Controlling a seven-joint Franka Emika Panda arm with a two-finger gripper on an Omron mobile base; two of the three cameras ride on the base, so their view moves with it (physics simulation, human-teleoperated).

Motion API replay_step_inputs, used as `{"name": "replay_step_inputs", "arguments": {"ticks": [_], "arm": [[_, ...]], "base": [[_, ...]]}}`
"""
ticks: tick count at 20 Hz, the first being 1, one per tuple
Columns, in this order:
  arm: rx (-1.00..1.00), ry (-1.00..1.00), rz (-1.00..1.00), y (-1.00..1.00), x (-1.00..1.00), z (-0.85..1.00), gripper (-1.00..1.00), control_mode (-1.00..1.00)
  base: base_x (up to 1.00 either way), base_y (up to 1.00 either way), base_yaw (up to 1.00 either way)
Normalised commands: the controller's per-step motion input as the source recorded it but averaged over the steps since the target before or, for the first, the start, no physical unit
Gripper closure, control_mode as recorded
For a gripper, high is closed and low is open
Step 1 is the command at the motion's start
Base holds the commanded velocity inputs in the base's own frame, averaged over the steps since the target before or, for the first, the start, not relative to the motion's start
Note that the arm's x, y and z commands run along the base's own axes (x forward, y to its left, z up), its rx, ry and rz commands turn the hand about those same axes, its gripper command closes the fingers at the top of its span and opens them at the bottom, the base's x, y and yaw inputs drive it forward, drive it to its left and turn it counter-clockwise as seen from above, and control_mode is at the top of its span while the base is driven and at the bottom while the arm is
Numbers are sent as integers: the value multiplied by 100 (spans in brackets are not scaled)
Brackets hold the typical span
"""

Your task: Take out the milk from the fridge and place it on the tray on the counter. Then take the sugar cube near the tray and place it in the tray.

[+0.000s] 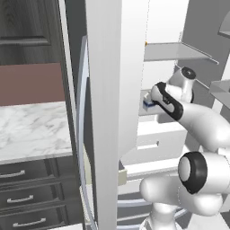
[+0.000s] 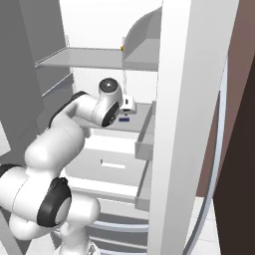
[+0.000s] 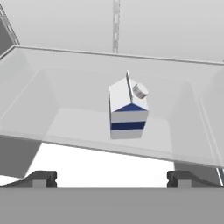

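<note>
Fridge (image 3: 52,113) shelf | milk (image 3: 127,111) upright | ahead of wide-spread claw (image 3: 111,177), apart

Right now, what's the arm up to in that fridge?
The arm is reaching into the open fridge toward the milk, which stands upright on a clear shelf. The gripper is open, its fingers short of the carton and not touching it. Nothing is held yet, so the milk has not been picked up.
</note>
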Motion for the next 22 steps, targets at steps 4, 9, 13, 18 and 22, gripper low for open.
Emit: {"name": "replay_step_inputs", "arguments": {"ticks": [4,9,13,18,22], "arm": [[0,0,0,0,21,-17,-100,-100],[0,0,0,0,29,-11,-100,-100],[0,0,0,-1,34,-6,-100,-100],[0,0,4,-16,22,-3,-100,-100],[0,0,4,-3,21,-8,-100,-100]], "base": [[0,0,0],[0,0,0],[0,0,0],[0,0,0],[0,0,0]]}}
